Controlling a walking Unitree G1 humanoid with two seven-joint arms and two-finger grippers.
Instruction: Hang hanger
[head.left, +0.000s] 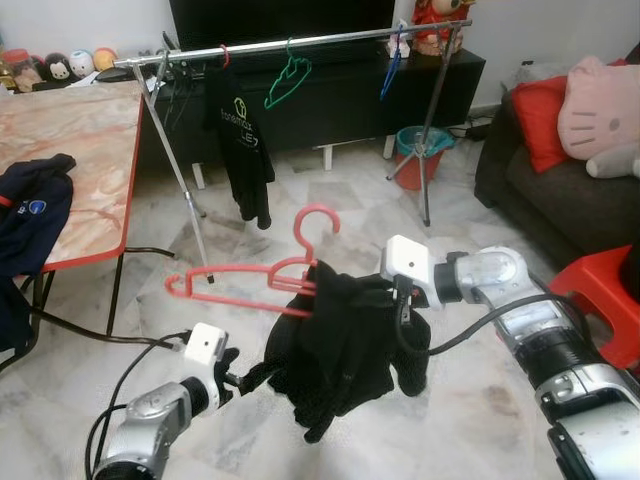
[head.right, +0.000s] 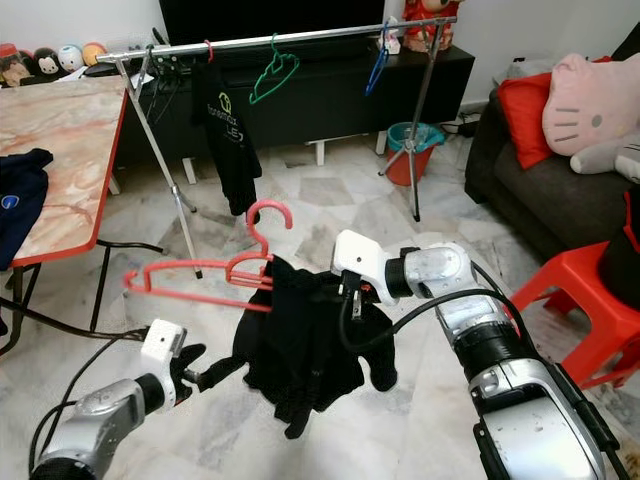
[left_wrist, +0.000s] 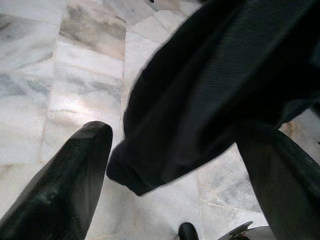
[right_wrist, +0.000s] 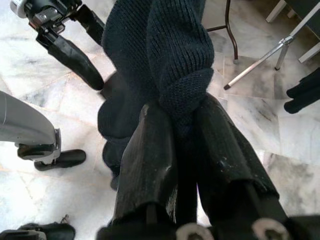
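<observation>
A red plastic hanger hangs in the air over the floor, hook up, with a black knit garment bunched over its right end. My right gripper is shut on the garment's top fold, and its fingers pinch the knit tightly. My left gripper is low at the garment's lower left edge. It is open, with its fingers spread either side of a hanging fold. The metal clothes rack rail runs across the back, well beyond the hanger.
On the rail hang a black T-shirt, a green hanger and a blue hanger. A red-edged table with dark clothing stands at the left. At the right are a sofa and a red stool, with a red bucket with a teal liner behind the rack.
</observation>
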